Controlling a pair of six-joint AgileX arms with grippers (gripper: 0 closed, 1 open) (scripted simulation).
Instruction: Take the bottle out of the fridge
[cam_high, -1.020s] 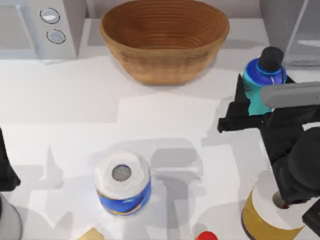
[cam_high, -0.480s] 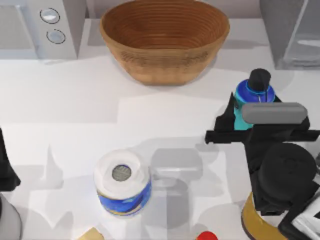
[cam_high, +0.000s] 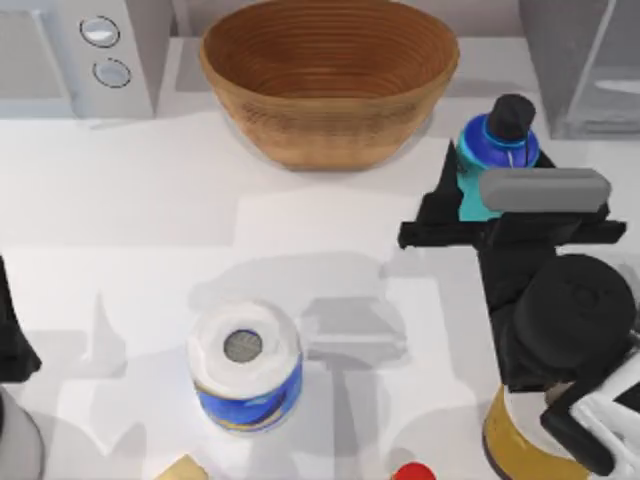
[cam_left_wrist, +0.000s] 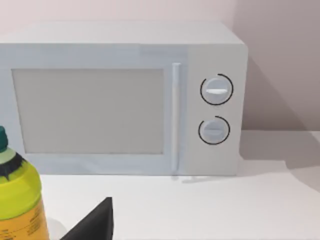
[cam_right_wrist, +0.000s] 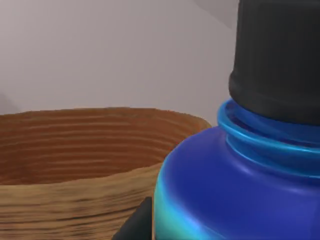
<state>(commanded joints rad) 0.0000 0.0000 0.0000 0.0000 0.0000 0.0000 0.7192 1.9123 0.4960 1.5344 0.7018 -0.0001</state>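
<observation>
Bottle (cam_high: 497, 150), clamped upright in the right gripper (cam_high: 470, 205), hangs just outside the fridge (cam_high: 580, 60), beside the basket (cam_high: 328, 75); lower it level before releasing.

Bright, even, rendered light falls on the white bench (cam_high: 130, 220), with no glare on it. Soft grey shadows overlap on it: a broad one lies just in front of the basket (cam_high: 328, 80), and fainter ones spread beside the white-topped container (cam_high: 245, 365), toward the right arm. From the left wrist, the microwave (cam_left_wrist: 120, 97) is lit flat and pale, casting a thin shadow along its foot. From the right wrist, the bottle (cam_right_wrist: 240, 185) sits very close, with a soft cyan sheen along its blue shoulder and slightly blurred edges; the basket rim behind it looks soft too.
</observation>
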